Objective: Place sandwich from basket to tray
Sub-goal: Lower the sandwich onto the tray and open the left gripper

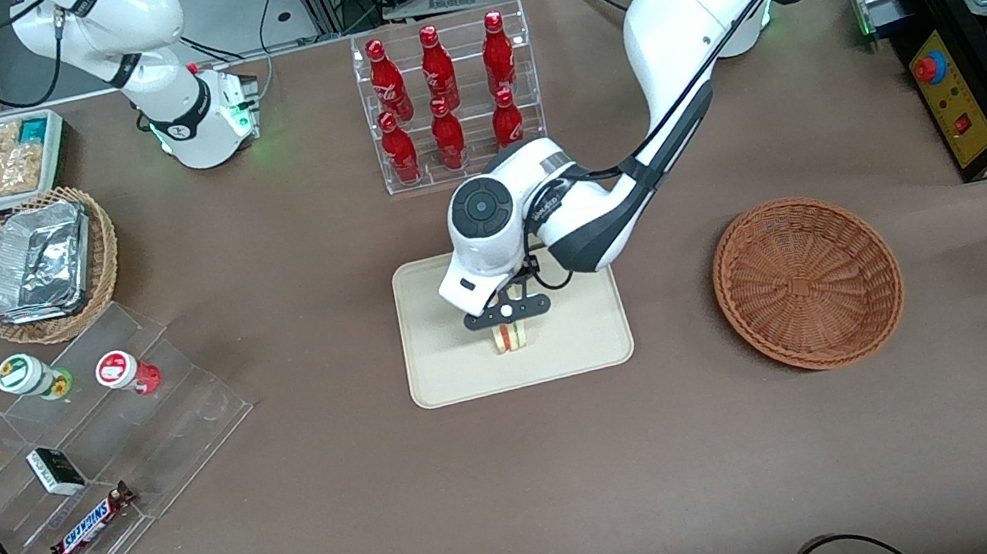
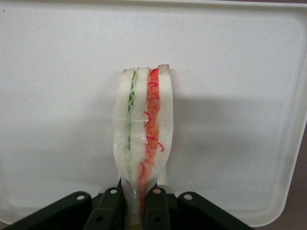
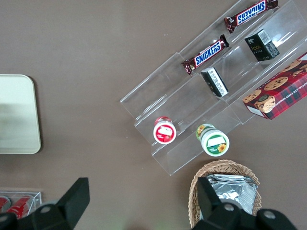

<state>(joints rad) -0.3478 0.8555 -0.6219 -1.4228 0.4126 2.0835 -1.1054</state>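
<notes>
Gripping the sandwich (image 2: 144,139) edge-up, my gripper (image 1: 508,317) hangs over the tray (image 1: 451,381), near its middle; released upright, it would likely topple.

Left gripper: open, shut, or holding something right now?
Left gripper: shut on the triangular pale-bread sandwich with red and green filling, over the flat cream-beige rectangular tray.

Left arm bent low, gripper (image 1: 510,327) pointing down, fingers (image 2: 156,205) clamped on the sandwich
</notes>
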